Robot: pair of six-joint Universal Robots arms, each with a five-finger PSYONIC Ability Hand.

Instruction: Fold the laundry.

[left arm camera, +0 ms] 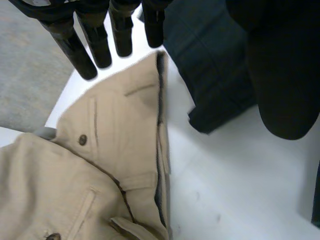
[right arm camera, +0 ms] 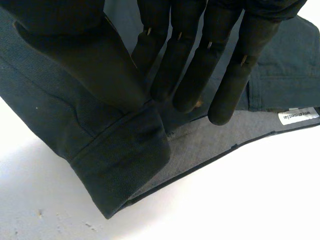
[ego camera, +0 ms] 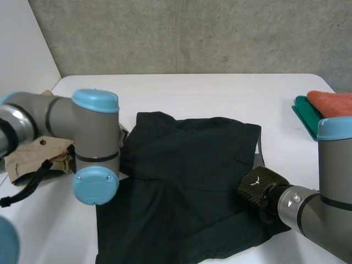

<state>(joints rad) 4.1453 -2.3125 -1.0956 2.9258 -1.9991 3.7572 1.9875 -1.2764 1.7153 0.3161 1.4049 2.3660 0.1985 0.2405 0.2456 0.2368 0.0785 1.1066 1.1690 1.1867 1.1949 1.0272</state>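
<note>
At one edge of the black garment [ego camera: 187, 181], right hand [right arm camera: 200, 65] apparently pinches.

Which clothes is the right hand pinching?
The dark shorts mid-table; the right hand pinches their edge. The tan trousers and orange cloth lie aside, unheld.

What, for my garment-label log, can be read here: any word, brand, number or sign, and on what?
White sewn-in label on the dark garment, beside the right hand: one printed line, too small to read.
White mark on the back of the right hand: a sign, no letters readable.
Tan trousers: no text visible.
</note>
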